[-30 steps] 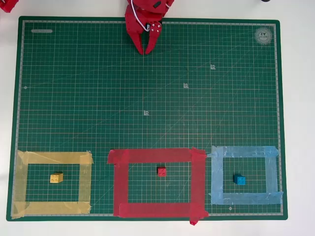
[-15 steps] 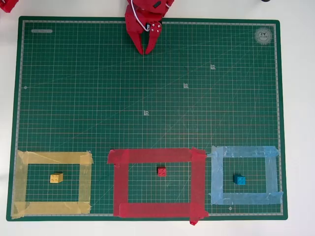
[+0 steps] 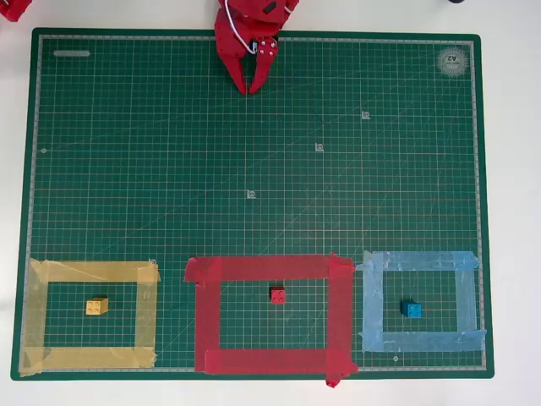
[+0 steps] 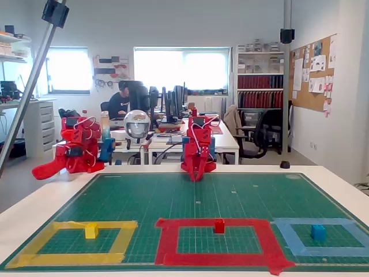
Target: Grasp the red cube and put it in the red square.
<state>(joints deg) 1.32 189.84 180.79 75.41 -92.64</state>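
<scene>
My gripper point(image 3: 250, 88) sits closed and empty at the far edge of the mat, and the red cube point(image 3: 278, 295) lies in the red square point(image 3: 207, 313).

My two fingers meet at their tips, pointing down at the green mat point(image 3: 127, 169) near its top edge in the overhead view; in the fixed view my gripper point(image 4: 196, 176) hangs low over the mat's far end. Well apart from me, along the near edge, three tape frames lie in a row. The red square is the middle one, and the red cube rests on the mat inside it, close to the upper strip. The yellow cube point(image 3: 97, 306) sits in the yellow frame point(image 3: 34, 313), the blue cube point(image 3: 412, 309) in the light-blue frame point(image 3: 466, 296).
</scene>
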